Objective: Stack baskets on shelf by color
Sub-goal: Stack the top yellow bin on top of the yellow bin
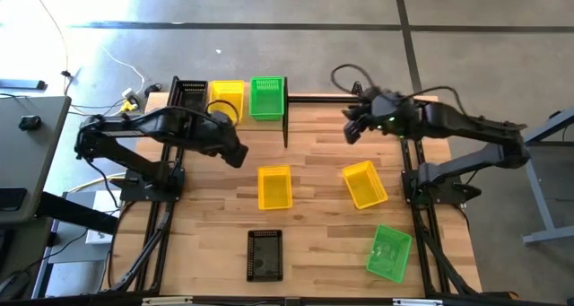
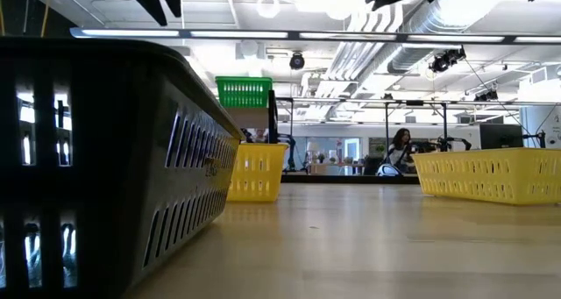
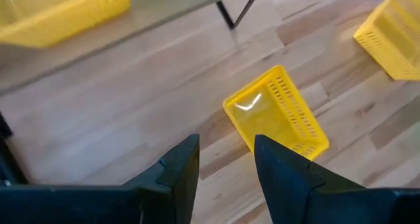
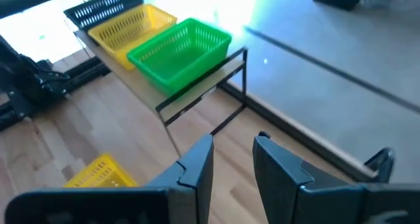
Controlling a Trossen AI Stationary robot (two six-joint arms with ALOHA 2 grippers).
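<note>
Left claw (image 3: 226,161) hovers released above a loose yellow basket (image 3: 275,115) on the tabletop (image 3: 118,119).
Straddle one wall squarely before you clench; right claw (image 4: 233,158) waits empty, parted, near the shelf (image 4: 197,92).

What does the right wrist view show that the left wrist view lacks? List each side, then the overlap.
Only the right wrist view: the green basket and black basket on the shelf, and the right gripper with its fingers apart, empty.

Only the left wrist view: a second loose yellow basket and the left gripper, fingers apart, empty.

Both: the yellow basket on the shelf and the loose yellow basket on the table.
</note>
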